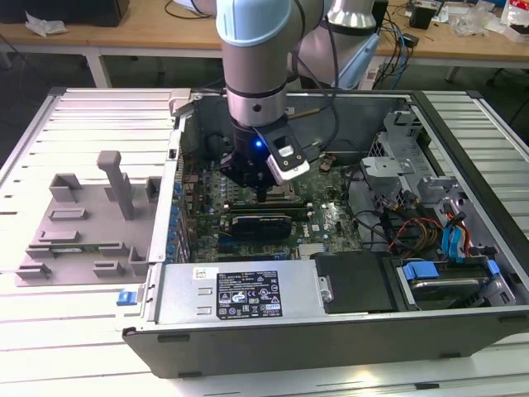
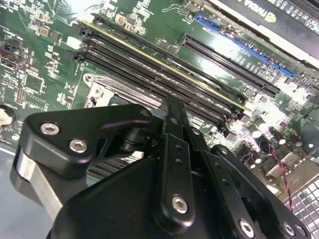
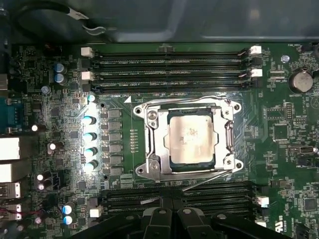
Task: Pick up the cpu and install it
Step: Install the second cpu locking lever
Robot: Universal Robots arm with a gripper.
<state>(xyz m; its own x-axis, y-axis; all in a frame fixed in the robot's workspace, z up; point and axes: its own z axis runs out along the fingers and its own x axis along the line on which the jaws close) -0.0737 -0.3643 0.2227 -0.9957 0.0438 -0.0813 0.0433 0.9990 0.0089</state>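
The small flat square cpu with a pale silvery metal top (image 3: 192, 138) sits seated inside the square metal socket frame (image 3: 151, 144) on the green motherboard (image 3: 279, 149). Its top looks smudged, dull and a bit mottled, with a dark border showing round its edges. The frame's bracket surrounds it on all sides, and a thin metal lever runs along one side of the frame.

My black gripper (image 3: 172, 215) is just beside the socket, over the black memory slots (image 3: 199, 196) next to it, not touching the cpu. My fingers (image 3: 160, 219) are pressed together with nothing between them. In the second wrist view my gripper (image 2: 173, 107) points down at the long black slots (image 2: 164, 74) on the board, tips close to the surface. In the exterior view my gripper (image 1: 261, 192) hangs low over the board, inside the open dark grey computer case (image 1: 331, 331).

The case lies on its side on the white slatted table (image 1: 50, 347) and holds the motherboard, a long black rectangular card (image 1: 260, 222), a grey power supply box with a label (image 1: 240, 294) and blue-tabbed drive bays (image 1: 446, 277) toward the exterior view's right. On the exterior view's left a grey moulded tray with upright posts (image 1: 83, 223) stands on the table, right beside the case.
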